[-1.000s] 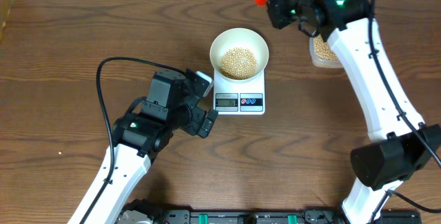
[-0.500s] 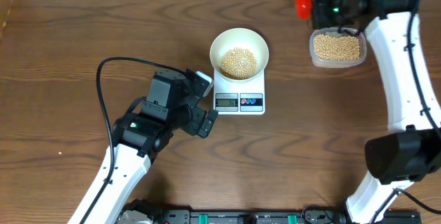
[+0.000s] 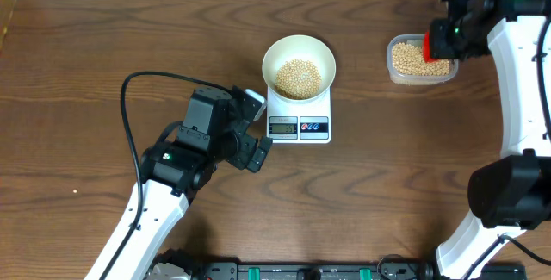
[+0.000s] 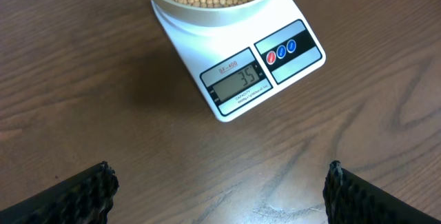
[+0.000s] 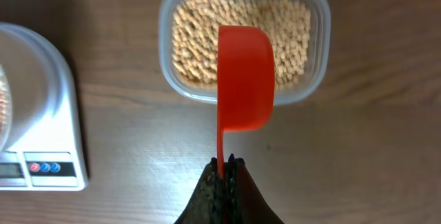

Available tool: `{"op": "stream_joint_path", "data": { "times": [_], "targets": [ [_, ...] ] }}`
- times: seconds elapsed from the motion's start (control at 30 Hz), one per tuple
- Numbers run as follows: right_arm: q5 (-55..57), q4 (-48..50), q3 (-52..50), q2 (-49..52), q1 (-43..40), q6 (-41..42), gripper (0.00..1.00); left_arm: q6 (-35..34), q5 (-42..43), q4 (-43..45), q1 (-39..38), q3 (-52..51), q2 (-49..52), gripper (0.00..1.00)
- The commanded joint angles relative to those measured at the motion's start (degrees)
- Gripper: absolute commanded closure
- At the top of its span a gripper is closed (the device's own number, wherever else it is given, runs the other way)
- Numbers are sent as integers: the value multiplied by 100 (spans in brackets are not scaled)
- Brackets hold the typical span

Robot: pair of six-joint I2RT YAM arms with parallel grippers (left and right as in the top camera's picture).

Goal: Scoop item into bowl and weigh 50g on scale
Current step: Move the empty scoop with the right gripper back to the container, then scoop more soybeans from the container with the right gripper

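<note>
- Right fingers (image 5: 220, 186) are clenched on the handle of the red scoop (image 5: 245, 79), which is held above the clear tub (image 5: 318, 24) of soybeans (image 5: 193, 38).
- Left fingers (image 4: 79, 193) are spread wide, grasping nothing, near the scale (image 4: 200, 55).
- The white bowl (image 3: 298, 42) sits on the scale holding soybeans; the display appears to read 35.
- Risk: a heaped scoop would overshoot 50g, and a tilted carry would spill beans onto the worktop (image 3: 86, 56).

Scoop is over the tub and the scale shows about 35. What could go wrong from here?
1. Overshoot: the scale reads about 35, so a heaped red scoop from the tub could pass 50.
2. Spill: the right gripper pinches only the handle's end; a loaded scoop may tilt, dropping beans on the way to the bowl.
</note>
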Motion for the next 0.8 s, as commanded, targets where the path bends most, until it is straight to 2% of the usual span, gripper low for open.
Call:
{"op": "stream_joint_path", "data": {
  "times": [0.0,0.23,0.5,0.77],
  "targets": [
    [229,79,-376,-55,22,146,99,-26,-76,-11,-7,-35,22,2],
    [422,470,-960,-55,26,118,99,-26,-76,-11,-7,-35,22,2],
    [1049,1547,-1456,-55,20,120,99,-26,-76,-11,-7,-35,22,2],
    [1279,2149,-1943,-50,17,120,99,-26,-79,-11,-7,-35,22,2]
  ]
}}
